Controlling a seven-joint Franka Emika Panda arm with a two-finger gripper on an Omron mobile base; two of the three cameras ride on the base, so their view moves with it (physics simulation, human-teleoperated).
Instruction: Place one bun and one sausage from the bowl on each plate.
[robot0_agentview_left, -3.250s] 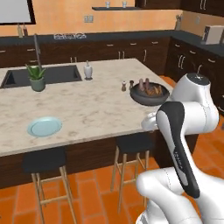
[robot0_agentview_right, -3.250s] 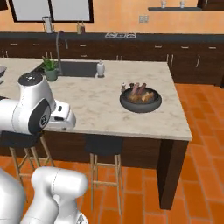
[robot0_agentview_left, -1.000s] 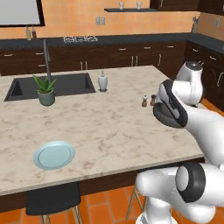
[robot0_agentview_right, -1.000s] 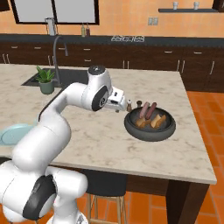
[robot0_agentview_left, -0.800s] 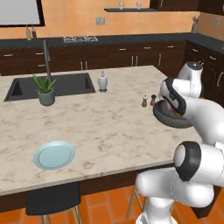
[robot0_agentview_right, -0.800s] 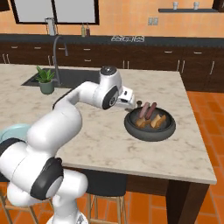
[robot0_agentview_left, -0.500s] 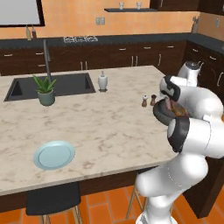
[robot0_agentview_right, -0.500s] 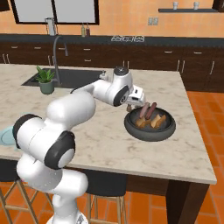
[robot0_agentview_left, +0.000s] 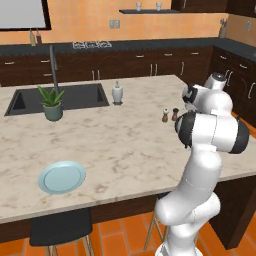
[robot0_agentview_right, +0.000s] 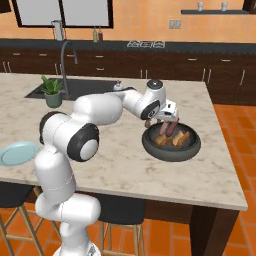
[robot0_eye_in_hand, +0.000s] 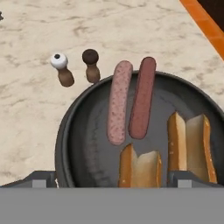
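On the marble-patterned beige island counter (robot0_agentview_right: 125, 165), toward its right end, sits the wide, shallow, dark grey-black round bowl (robot0_agentview_right: 171, 148), well in from the near edge. Across the counter at the far left edge lies the sunken dark sink (robot0_agentview_right: 75, 89) with a curved tap, and beside it a green plant in a grey pot (robot0_agentview_right: 51, 92) stands near the sink's left corner. Close to the near left edge rests the flat pale blue round plate (robot0_agentview_left: 62, 176), well apart from the bowl.

Over the bowl's far-left rim hangs the white arm's two-finger gripper (robot0_agentview_right: 169, 121), its jaws spread fully wide and holding nothing, poised above the food without touching it.

Inside the bowl, two slim sausages lie side by side with a small gap between them: a dark reddish-brown sausage (robot0_eye_in_hand: 142, 97) and a paler pinkish speckled one (robot0_eye_in_hand: 117, 102), both with one end up on the rim. Next to them lie two split golden-brown buns (robot0_eye_in_hand: 191, 147), one beside the other (robot0_eye_in_hand: 139, 167).

Just outside the bowl's rim stand a small white-topped wooden shaker (robot0_eye_in_hand: 61, 68) and a dark-topped wooden shaker (robot0_eye_in_hand: 91, 64), near each other.
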